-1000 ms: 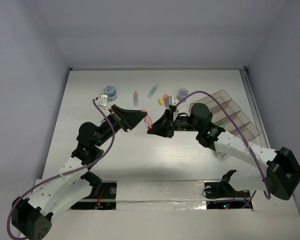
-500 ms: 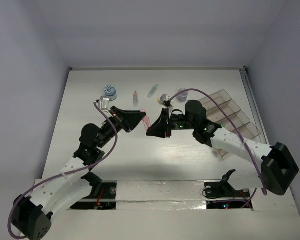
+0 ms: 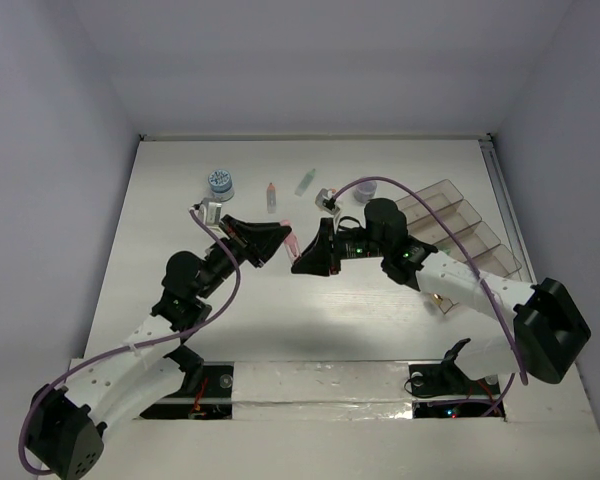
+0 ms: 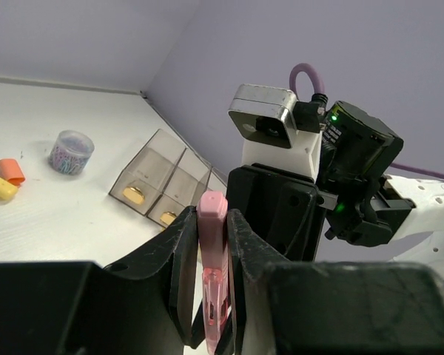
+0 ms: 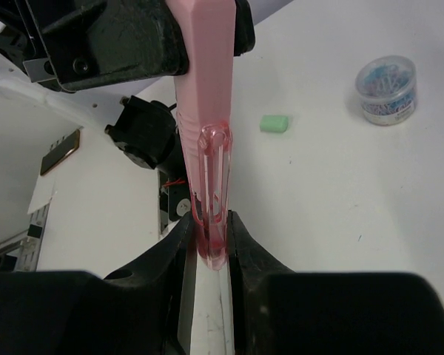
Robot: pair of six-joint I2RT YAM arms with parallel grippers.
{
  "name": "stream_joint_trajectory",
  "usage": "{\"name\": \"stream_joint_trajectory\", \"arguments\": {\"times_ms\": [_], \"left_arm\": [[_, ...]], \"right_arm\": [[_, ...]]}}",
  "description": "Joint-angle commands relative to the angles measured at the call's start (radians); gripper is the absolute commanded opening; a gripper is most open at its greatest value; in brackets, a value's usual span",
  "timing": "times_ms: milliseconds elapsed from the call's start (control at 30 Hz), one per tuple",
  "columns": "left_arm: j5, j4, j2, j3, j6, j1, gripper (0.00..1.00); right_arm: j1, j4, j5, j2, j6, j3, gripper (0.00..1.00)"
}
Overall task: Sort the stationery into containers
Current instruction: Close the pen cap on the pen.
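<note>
Top external view: the right gripper point(image 3: 300, 258) has slid in from the right over the last second. Its tip, which was already at the translucent pink plastic pen point(image 3: 293, 242), is still on that pen at mid-frame, nose to nose with the left gripper point(image 3: 283, 238). Both tools are off the table.

Left wrist view shows the left gripper's black fingers point(image 4: 183, 244) clamped narrow on the pen's flat-sided barrel, with its squared cap poking up between them. Right wrist view shows the right gripper's fingers point(image 5: 183, 237) also close-set, touching both sides of the pen's rounded, glossy clip end, so both tools appear to grip the same pen. This looks like a hand-over towards the side where the clear smoky-brown plastic organiser tray point(image 3: 460, 225) sits, at right of frame. The pen is not yet in any compartment.

Two of the tray's stepped, hard-walled cells hold small yellow pieces point(image 4: 134, 194). Loose on the matte white table lie:
- a round clear tub of coloured clips point(image 5: 386, 89)
- a soft-looking green block eraser point(image 5: 274, 123)
- an orange eraser point(image 4: 12, 170) and a yellow eraser point(image 4: 0, 186)
- a blue-white round tub point(image 3: 220, 181), upper left
</note>
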Motion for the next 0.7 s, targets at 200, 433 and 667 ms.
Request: {"name": "stream_joint_trajectory", "arguments": {"times_ms": [200, 433, 667], "left_arm": [[0.017, 0.232, 0.046, -0.052, -0.002, 0.01, 0.0], [0.042, 0.264, 0.05, -0.081, -0.033, 0.01, 0.0], [0.057, 0.247, 0.033, -0.106, -0.042, 0.01, 0.0]], "right_arm": [[0.018, -0.005, -0.061, -0.026, 0.011, 0.043, 0.0], [0.018, 0.074, -0.018, -0.039, 0.063, 0.031, 0.0], [0.018, 0.157, 0.048, -0.07, 0.11, 0.017, 0.0]]}}
